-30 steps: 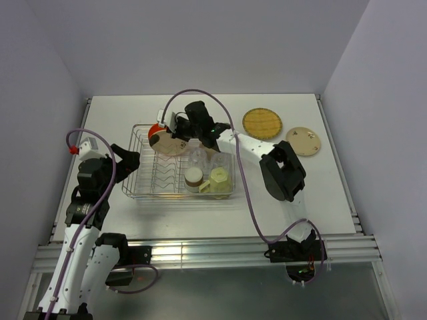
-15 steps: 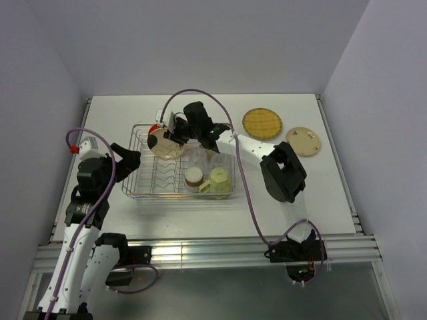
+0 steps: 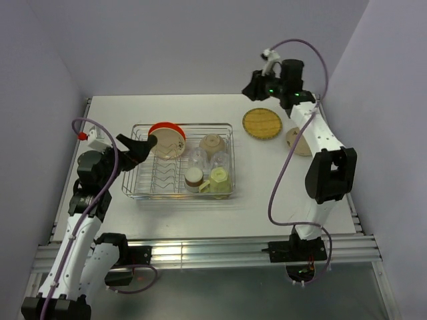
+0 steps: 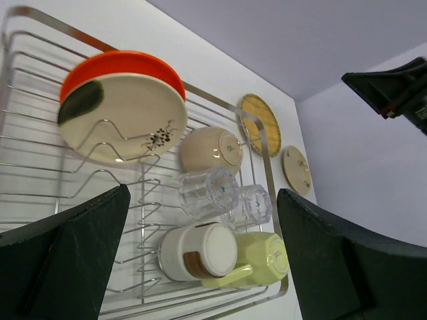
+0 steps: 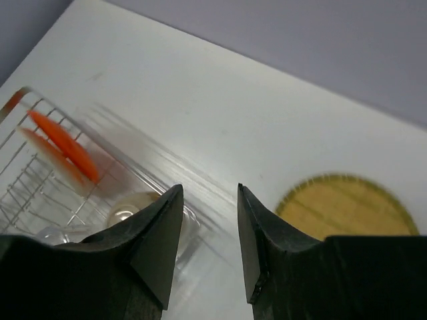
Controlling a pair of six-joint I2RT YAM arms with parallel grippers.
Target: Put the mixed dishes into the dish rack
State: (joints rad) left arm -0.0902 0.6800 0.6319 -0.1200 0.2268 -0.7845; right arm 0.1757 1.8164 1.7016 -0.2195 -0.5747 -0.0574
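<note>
One fixed overhead view, two riding on the wrists.

Top external: mounted high above and behind the near edge of the table point(image 3: 200, 220), looking down and forward, taking in the whole surface. Left wrist: low and close at the left end of the dish rack point(image 3: 160, 177), facing across it toward the far right. Right wrist: raised over the far right of the table, angled down. Overlapping in all three on the dish rack and the yellow woven-pattern plate point(image 3: 262, 123).
</note>
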